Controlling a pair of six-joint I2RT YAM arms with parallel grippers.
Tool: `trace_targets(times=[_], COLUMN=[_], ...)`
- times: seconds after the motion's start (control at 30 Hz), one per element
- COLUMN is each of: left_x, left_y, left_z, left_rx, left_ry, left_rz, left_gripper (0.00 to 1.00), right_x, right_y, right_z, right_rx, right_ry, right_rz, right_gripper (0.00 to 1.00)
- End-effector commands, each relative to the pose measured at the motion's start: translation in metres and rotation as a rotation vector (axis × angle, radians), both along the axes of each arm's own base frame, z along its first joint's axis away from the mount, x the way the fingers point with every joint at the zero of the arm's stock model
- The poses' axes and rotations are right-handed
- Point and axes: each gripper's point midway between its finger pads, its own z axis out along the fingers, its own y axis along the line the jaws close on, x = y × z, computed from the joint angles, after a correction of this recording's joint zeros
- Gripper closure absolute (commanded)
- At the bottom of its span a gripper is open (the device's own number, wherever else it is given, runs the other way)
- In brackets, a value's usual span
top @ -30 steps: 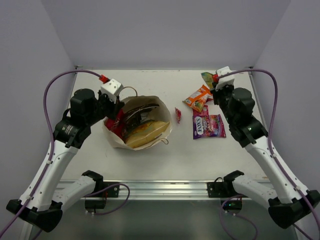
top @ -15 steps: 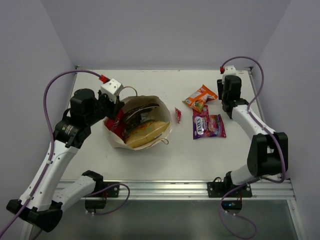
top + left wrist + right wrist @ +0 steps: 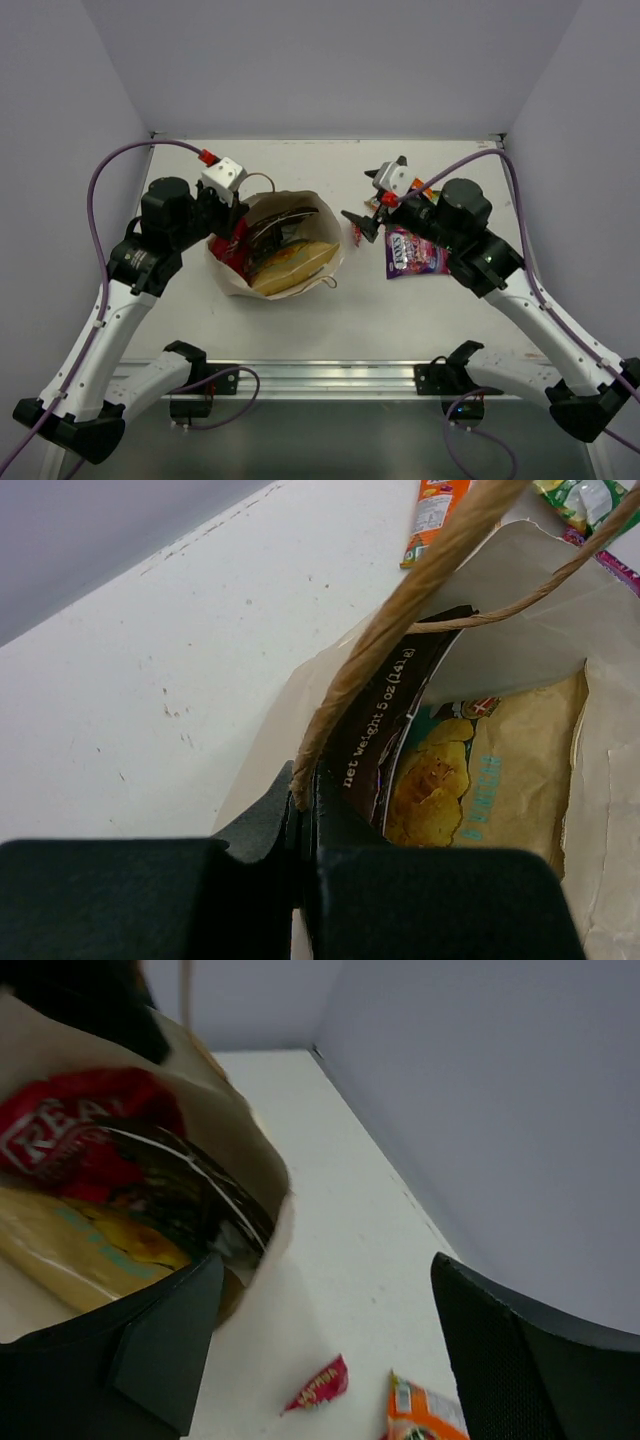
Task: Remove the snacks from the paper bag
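The paper bag [image 3: 240, 280] stands at table centre-left with its mouth open upward. Inside it are a red packet [image 3: 231, 250], a dark brown one [image 3: 285, 222] and a tan-yellow one [image 3: 292, 262]. My left gripper [image 3: 232, 207] is shut on the bag's rim by the cord handle [image 3: 420, 580], as the left wrist view [image 3: 303, 810] shows. My right gripper [image 3: 378, 195] hovers open and holds nothing just right of the bag mouth. Below it lie the tiny red snack [image 3: 318, 1384] and an orange packet [image 3: 425, 1415]. A purple packet [image 3: 418, 252] lies further right.
The orange packet [image 3: 440, 510] and a green one [image 3: 590, 495] lie beyond the bag in the left wrist view. In the top view my right arm covers most of them. The table [image 3: 300, 160] is walled at the back and both sides.
My right gripper has opened and swung from the back right corner leftward to the bag's mouth. The left gripper and the bag have not moved.
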Motion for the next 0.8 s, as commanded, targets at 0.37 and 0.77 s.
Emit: trace_targets(times=[0.37,0.77], left_x=[-0.002,-0.004], left_y=[-0.001,-0.003], left_z=[0.029,0.03], left_rx=[-0.036,-0.041], left_ry=[-0.059,-0.061], left_rz=[0.002,-0.013], left_gripper=[1.0,1.0], right_x=[-0.03,0.019], right_y=[0.13,0.162], right_z=[-0.056,-0.113], right_rx=[-0.358,-0.515], right_ry=[-0.012,0.034], right_rz=[0.414,0.342], right_gripper=[0.11,0.19])
